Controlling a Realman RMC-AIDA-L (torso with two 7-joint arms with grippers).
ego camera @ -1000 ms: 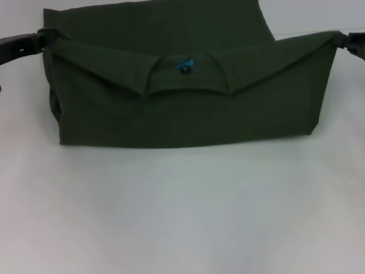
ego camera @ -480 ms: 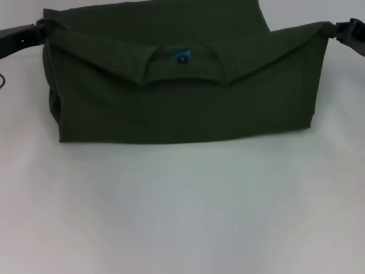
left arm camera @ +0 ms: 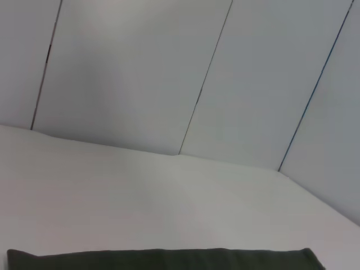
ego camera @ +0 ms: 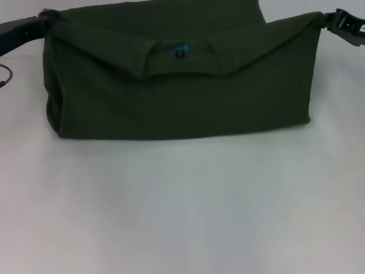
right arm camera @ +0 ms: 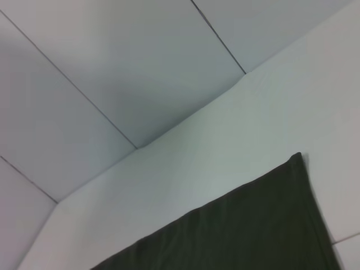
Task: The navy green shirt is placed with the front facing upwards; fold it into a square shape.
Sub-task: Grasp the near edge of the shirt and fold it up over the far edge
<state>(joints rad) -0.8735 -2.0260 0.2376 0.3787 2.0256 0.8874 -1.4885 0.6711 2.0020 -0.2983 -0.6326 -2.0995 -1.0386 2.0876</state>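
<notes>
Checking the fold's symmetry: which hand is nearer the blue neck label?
Left, narrowly. The left hand grips the navy green shirt at its upper left corner; the right hand grips the upper right corner, slightly farther from the blue neck label.

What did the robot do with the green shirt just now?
Both tools, left tool and right tool, carried the folded-over collar edge of the navy green shirt farther from the robot, each holding a corner. The near fold crept back slightly. The blue label stays on top; the table looks unchanged.
</notes>
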